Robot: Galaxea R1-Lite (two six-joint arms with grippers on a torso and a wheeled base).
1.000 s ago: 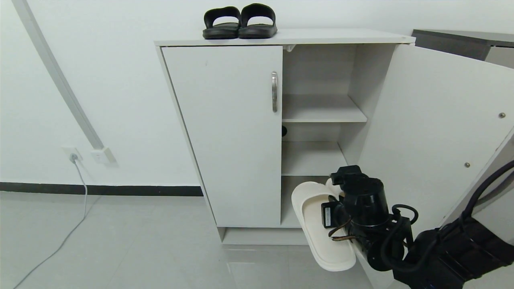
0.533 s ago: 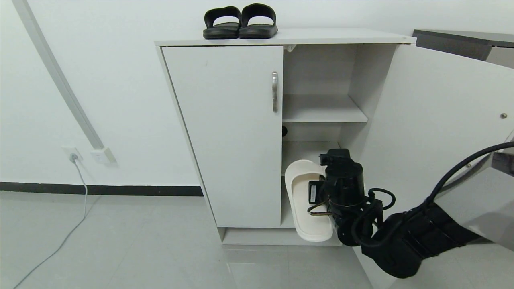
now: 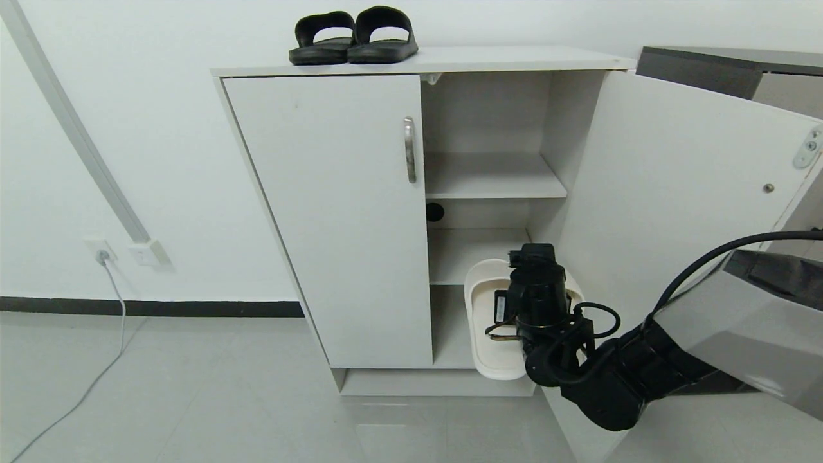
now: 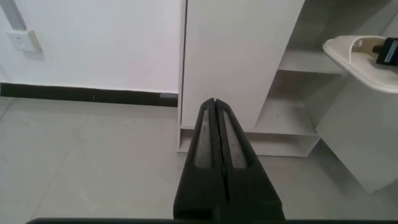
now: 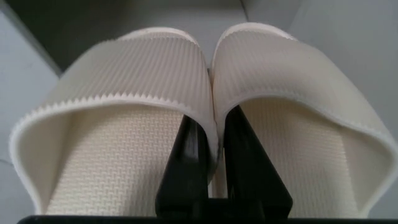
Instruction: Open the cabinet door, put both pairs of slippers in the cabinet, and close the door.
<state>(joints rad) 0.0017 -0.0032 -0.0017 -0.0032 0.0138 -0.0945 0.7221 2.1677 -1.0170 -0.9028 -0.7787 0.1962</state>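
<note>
Slippers first: the black slippers (image 3: pixel 352 37) sit on top of the cabinet (image 3: pixel 334 212). Its right door (image 3: pixel 662 212) is open. The right gripper (image 3: pixel 532 283) holds the white slippers (image 3: pixel 485 334) at the low opening.

Left wrist view: the left gripper (image 4: pixel 215 112) is pressed together, holding nothing, over the floor (image 4: pixel 93 162).

Right wrist view: the right gripper pinches both white slippers together.

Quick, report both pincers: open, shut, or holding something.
Left pincer: shut, holding nothing.
Right pincer: shut on the white slippers, pinching their two straps together.
</note>
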